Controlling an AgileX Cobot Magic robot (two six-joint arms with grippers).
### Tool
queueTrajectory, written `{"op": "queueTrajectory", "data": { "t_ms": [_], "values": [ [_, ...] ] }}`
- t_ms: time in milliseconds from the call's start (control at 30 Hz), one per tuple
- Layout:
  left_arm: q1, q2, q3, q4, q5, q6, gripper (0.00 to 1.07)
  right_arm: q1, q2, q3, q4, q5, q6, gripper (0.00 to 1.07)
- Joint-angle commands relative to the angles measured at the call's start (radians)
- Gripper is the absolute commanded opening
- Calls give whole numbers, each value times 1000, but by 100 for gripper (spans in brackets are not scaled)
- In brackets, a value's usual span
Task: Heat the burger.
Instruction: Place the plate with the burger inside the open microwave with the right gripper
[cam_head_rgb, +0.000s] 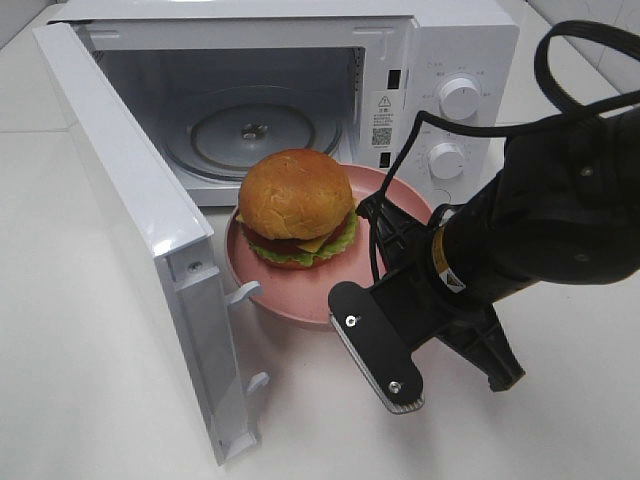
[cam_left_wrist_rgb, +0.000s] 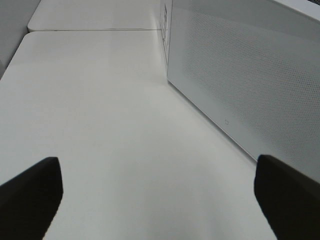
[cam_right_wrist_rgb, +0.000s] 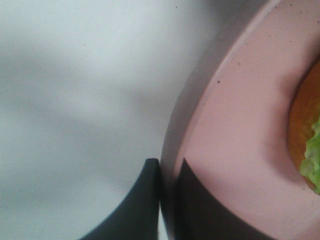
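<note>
Now, right end effector (cam_right_wrist_rgb: 169, 172) pinching plate (cam_right_wrist_rgb: 235, 130) rim

The burger (cam_head_rgb: 296, 205) sat upright on a pink plate (cam_head_rgb: 285, 300), just in front of the open microwave (cam_head_rgb: 460, 40). It had a round brown bun, green lettuce, yellow cheese and dark meat.
</note>
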Motion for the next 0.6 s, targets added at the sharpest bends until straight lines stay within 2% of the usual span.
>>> {"op": "queueTrajectory", "data": {
  "t_ms": [33, 100, 167, 600],
  "values": [
    [0, -14, 2, 4, 2, -3, 95, 3, 2, -39, -3, -35, -16, 0],
    [0, -14, 2, 4, 2, -3, 95, 3, 5, -46, 10, -35, -25, 0],
    [0, -14, 2, 4, 2, -3, 95, -1, 13, -86, 105, -30, -128, 0],
    [0, -14, 2, 4, 2, -3, 95, -12, 75, -192, 189, 37, -221, 0]
  ]
}}
